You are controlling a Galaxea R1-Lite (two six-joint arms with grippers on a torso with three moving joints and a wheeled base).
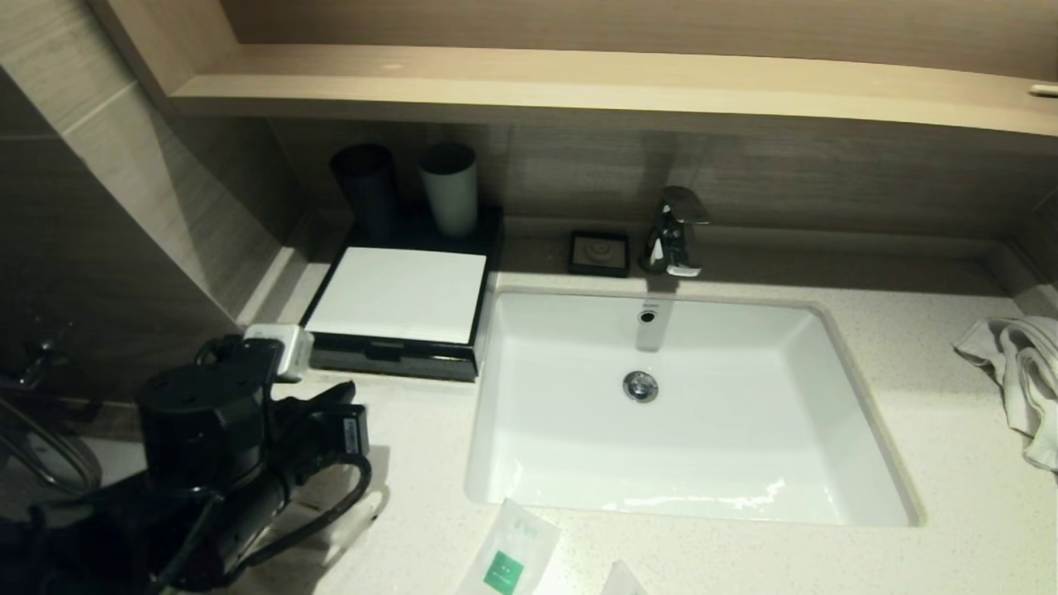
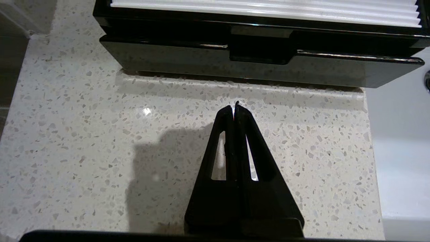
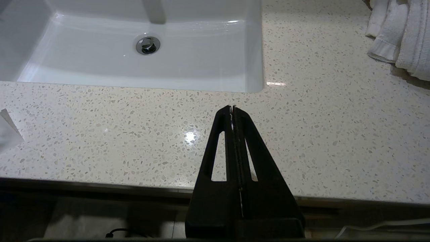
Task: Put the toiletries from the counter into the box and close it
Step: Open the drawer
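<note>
The box (image 1: 397,293) is being kept on the counter (image 1: 909,347), just left of the basin (image 1: 686,405), which is used here as the landmark. The box's white top is lying flat, and its black drawer front (image 2: 258,64) is being seen standing out a little, on the side nearest the robot.

The left gripper (image 2: 234,108) is being held over the bare counter, left of the basin and just in front of the drawer front. Its two fingers are pressed tight together, and nothing is being held between them. The tips are pointing at the drawer front but are not touching it. In the head view the left arm (image 1: 215,446) is being seen left of the basin, near the front edge of the counter.

The right gripper (image 3: 232,108) is being held over the counter's front edge, in front of the basin's right corner. Its fingers are closed tight too, and nothing is being gripped.

One packet (image 1: 508,554) with a green label is lying flat on the counter, in front of the basin, near its left end. The corner of a second packet (image 1: 621,578) is being seen just beside it.

A towel (image 1: 1017,372) is lying bunched up, well to the right of the basin. Two cups (image 1: 405,186) are standing behind the box. A soap dish (image 1: 599,252) and a tap (image 1: 678,231) are placed behind the basin.
</note>
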